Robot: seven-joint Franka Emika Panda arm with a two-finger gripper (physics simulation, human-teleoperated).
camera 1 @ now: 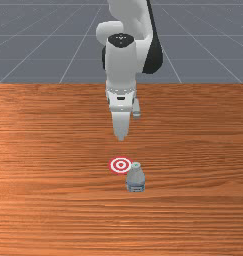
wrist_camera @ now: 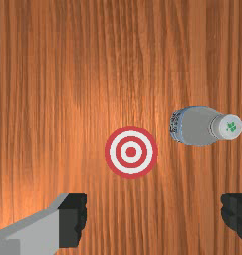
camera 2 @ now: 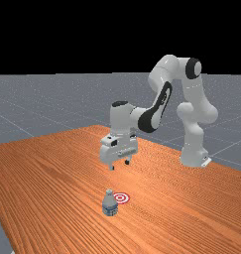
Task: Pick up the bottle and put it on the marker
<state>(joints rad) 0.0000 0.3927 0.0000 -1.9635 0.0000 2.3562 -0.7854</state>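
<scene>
High over the table, my gripper (camera 2: 119, 165) points down in the far view, its two fingertips apart with nothing between them. The grey bottle (camera 2: 110, 204) with a blue-marked base stands upright below it. Beside the bottle lies the flat red-and-white ringed marker (camera 2: 121, 198). In the front view the bottle (camera 1: 135, 179) is to the right of the marker (camera 1: 117, 165) and closer to the camera. The wrist view has the open gripper (wrist_camera: 153, 214), with the marker (wrist_camera: 131, 152) and the white-capped bottle (wrist_camera: 197, 126) both ahead of the fingers, not between them.
The wooden table (camera 1: 53, 150) spreads out around the bottle and marker. At its back, the arm's base (camera 2: 193, 154) stands toward the far view's right. A table edge runs down the far view's left.
</scene>
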